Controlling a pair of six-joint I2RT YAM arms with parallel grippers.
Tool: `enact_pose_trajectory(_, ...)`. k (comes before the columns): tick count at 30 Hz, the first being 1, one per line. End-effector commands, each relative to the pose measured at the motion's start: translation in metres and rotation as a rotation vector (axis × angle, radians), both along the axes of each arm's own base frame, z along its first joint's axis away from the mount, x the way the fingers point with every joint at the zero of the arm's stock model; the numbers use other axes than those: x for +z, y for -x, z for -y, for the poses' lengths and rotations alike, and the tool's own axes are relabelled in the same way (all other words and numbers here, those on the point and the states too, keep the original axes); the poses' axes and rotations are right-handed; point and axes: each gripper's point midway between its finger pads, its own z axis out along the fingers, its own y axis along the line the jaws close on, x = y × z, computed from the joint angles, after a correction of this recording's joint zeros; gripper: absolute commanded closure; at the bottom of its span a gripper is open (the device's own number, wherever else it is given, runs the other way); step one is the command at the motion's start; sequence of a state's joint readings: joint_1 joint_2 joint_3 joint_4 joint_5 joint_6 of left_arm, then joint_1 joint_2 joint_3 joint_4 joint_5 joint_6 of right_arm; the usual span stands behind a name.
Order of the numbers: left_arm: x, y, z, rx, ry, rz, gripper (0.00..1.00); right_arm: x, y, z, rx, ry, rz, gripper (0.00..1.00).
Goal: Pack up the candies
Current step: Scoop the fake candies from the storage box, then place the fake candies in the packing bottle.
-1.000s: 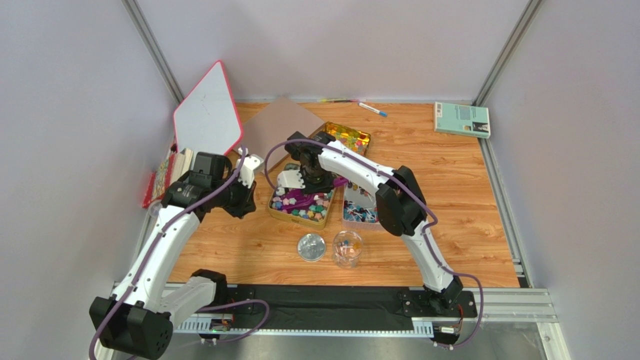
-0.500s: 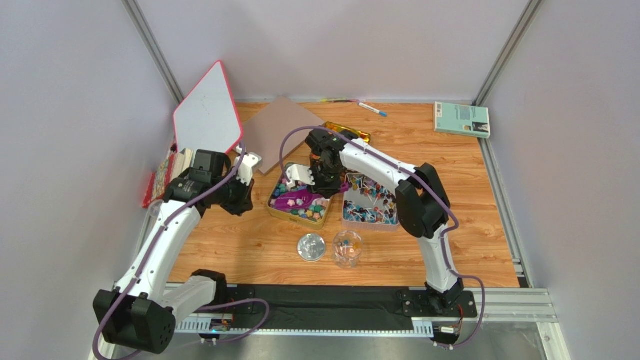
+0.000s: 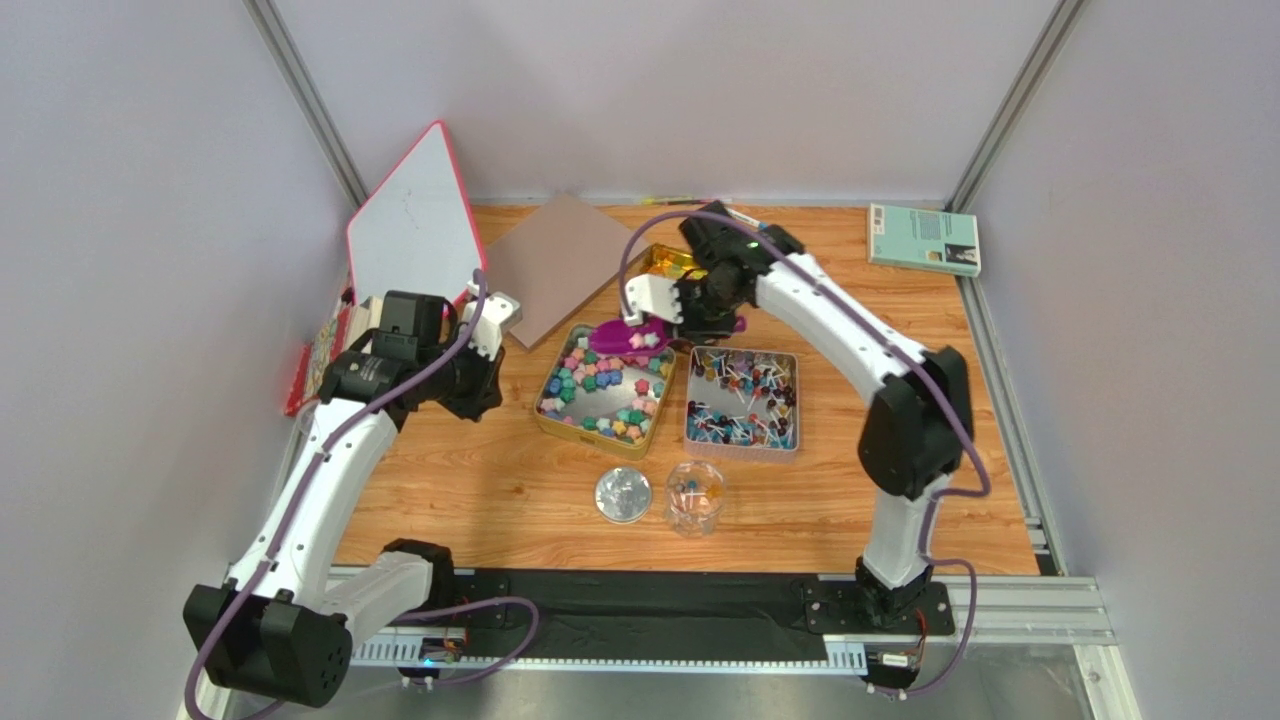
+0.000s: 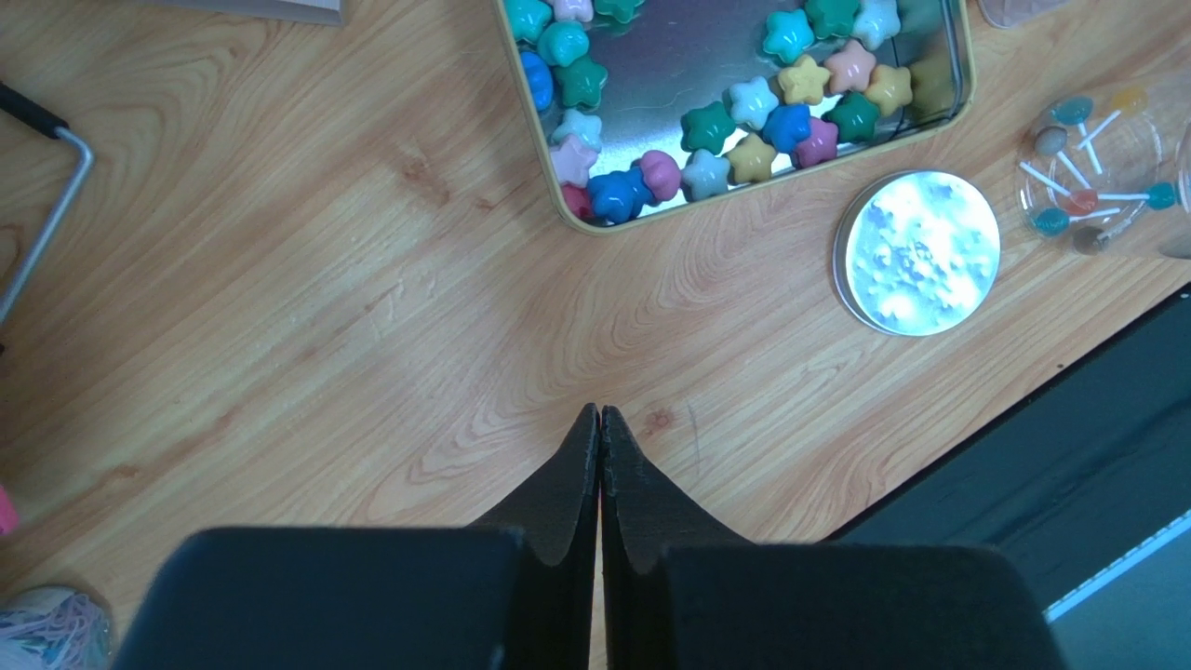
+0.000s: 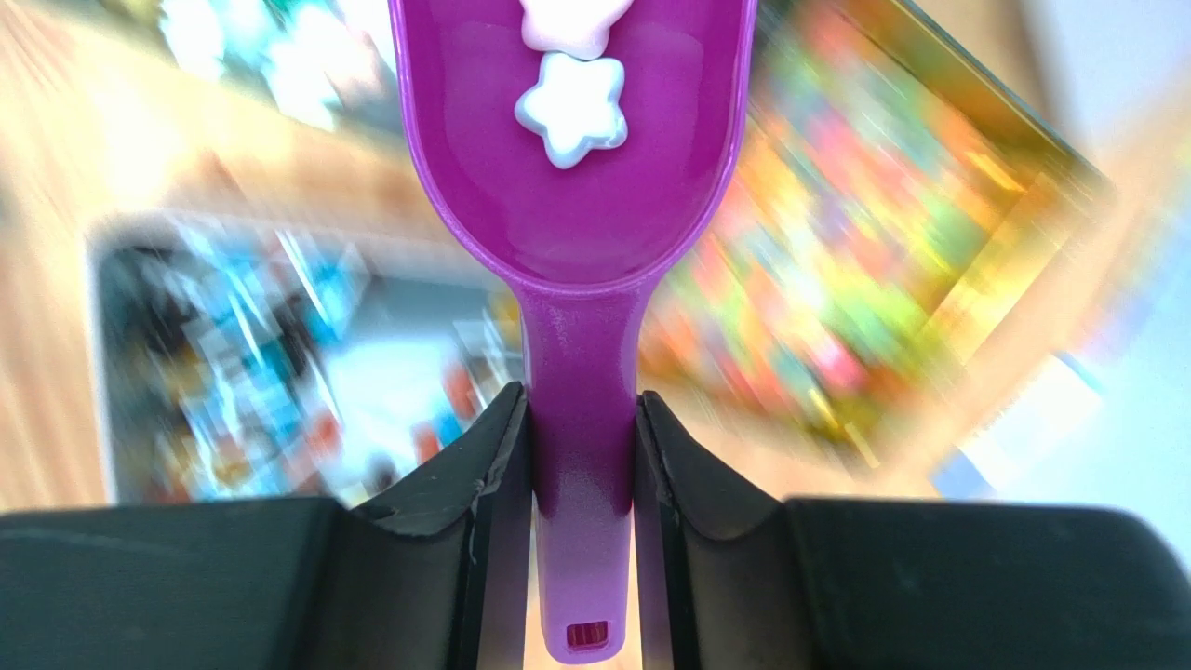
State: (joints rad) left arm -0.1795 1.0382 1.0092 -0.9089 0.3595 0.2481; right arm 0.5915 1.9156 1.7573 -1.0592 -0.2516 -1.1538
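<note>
Star-shaped pastel candies fill a gold tin (image 3: 606, 393), also seen in the left wrist view (image 4: 727, 126). To its right, a silver tin (image 3: 742, 399) holds small lollipops on white sticks. My right gripper (image 5: 582, 405) is shut on the handle of a purple scoop (image 5: 580, 168) that carries two pale star candies (image 5: 569, 109). The scoop (image 3: 628, 336) hovers over the far edge of the gold tin. My left gripper (image 4: 600, 412) is shut with nothing in it, over bare wood left of that tin. A glass jar (image 3: 694, 497) stands near the front with a few candies inside.
The jar's round lid (image 3: 624, 494) lies left of the jar. A gold box of glossy sweets (image 3: 655, 267) sits behind the tins, mostly hidden by the right arm. At the back are a red-edged whiteboard (image 3: 413, 225), a cardboard sheet (image 3: 564, 255), a teal book (image 3: 923, 237) and pens (image 3: 744, 219).
The right arm has lifted the scoop out of the gold tin and swung it back and to the right, with candies in it. The left arm has hardly moved.
</note>
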Motion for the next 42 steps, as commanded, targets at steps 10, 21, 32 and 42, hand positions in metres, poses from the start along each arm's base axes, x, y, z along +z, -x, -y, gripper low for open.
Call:
enact_pose_trajectory(10,0.033,-0.037,0.006,0.017,0.047,0.198,0.95,0.074,0.093,0.156,0.202,0.389,0.218,1.0)
enact_pose_trajectory(21,0.036,-0.046,0.002,0.037,0.033,0.245,0.94,0.086,0.127,0.168,0.293,0.555,0.284,1.0)
enact_pose_trajectory(32,0.035,-0.037,-0.002,0.043,0.025,0.264,0.94,0.084,0.151,0.155,0.365,0.7,0.32,1.0)
enact_pose_trajectory(42,0.045,-0.039,0.006,0.043,0.079,0.272,0.59,0.086,0.157,0.157,0.366,0.877,0.35,1.0)
